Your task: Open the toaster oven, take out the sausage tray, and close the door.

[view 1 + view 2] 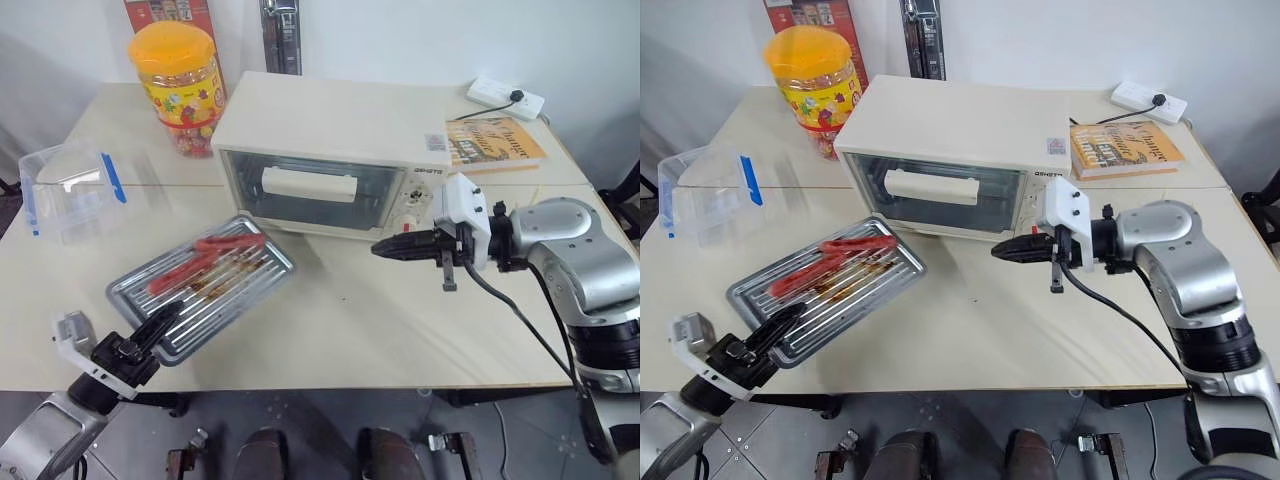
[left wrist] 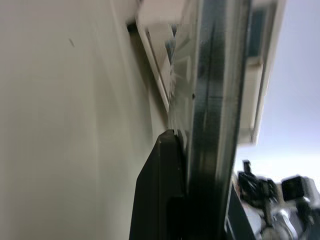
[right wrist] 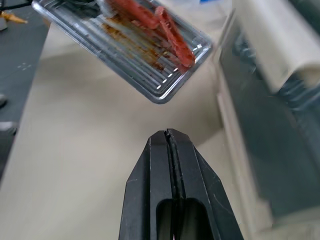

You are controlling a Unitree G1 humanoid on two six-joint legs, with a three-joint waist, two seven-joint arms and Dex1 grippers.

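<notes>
The cream toaster oven (image 1: 330,125) stands at the middle of the table, its glass door (image 1: 300,205) shut under the bar handle (image 1: 308,184). In front of it to the left, the ribbed silver sausage tray (image 1: 245,292) is held above the table with red sausages (image 1: 215,252) on it. My left gripper (image 1: 160,325) is at the tray's near corner, shut on its rim (image 2: 212,125). Level with the oven's knob panel, my right gripper (image 1: 378,250) hangs above the table pointing left, shut with nothing in it.
A clear plastic box with a blue clip (image 1: 65,185) sits at the left. A yellow-lidded jar (image 1: 180,85) stands behind the oven's left corner. A book (image 1: 492,140) and a white power strip (image 1: 505,97) lie at the back right.
</notes>
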